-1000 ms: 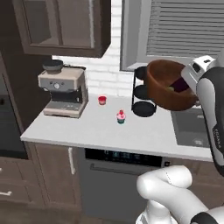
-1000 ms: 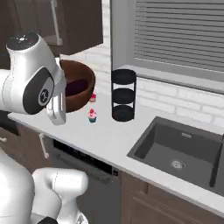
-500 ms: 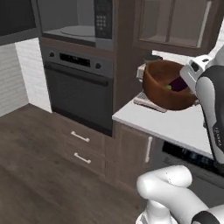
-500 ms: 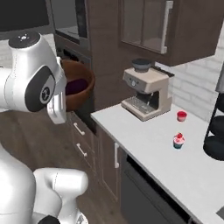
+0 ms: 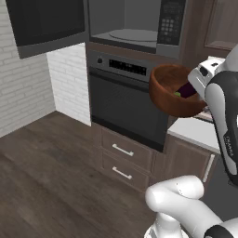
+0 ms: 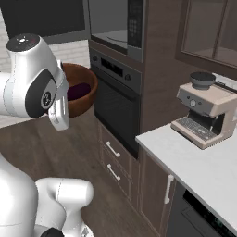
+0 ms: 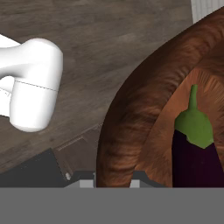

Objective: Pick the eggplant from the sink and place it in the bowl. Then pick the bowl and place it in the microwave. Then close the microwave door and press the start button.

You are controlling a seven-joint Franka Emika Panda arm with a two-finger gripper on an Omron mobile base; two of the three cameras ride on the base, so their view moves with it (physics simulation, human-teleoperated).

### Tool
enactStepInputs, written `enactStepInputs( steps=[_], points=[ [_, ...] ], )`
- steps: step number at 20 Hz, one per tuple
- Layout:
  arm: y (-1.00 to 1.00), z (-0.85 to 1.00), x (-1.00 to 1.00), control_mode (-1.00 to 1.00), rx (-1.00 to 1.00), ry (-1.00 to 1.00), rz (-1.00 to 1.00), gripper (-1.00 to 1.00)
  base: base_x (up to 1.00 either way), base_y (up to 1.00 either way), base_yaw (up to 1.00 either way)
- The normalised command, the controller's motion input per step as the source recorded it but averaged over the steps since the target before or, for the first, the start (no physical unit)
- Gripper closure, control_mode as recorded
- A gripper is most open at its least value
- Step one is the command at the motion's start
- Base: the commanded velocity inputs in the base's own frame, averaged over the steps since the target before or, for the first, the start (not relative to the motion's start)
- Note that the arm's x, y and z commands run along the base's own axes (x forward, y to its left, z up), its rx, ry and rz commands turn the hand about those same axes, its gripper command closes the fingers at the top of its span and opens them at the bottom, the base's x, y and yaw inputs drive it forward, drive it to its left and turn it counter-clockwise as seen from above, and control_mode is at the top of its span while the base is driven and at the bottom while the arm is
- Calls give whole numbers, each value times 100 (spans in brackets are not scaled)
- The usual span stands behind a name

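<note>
The reddish-brown wooden bowl (image 7: 135,122) looms large at the right of the hand view, its thick wall running down to the gripper (image 7: 113,181) at the bottom edge, whose two finger tips stand either side of the rim, apparently clamped on it. Inside the bowl lies the eggplant (image 7: 194,153), dark purple and glossy, its green stem cap pointing toward the top of the view. Dark wood-plank floor (image 7: 87,39) spreads beyond the bowl.

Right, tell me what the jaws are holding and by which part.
The bowl, gripped at its rim wall, one jaw inside and one outside. The eggplant lies loose inside it, not gripped.
</note>
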Motion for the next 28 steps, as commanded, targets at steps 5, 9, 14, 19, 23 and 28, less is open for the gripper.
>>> enactStepInputs(
  steps=[5, 9, 14, 19, 23, 28],
  points=[
    [0, 0, 0, 100, 0, 0, 0, 100, 62, 18, 4],
    [0, 0, 0, 100, 0, 0, 0, 100, 78, 13, 1],
    [0, 0, 0, 100, 0, 0, 0, 100, 89, 33, 0],
    [0, 0, 0, 100, 0, 0, 0, 100, 59, 37, 0],
    [0, 0, 0, 100, 0, 0, 0, 100, 56, 0, 0],
    [0, 0, 0, 100, 0, 0, 0, 100, 43, -26, 0]
  ],
)
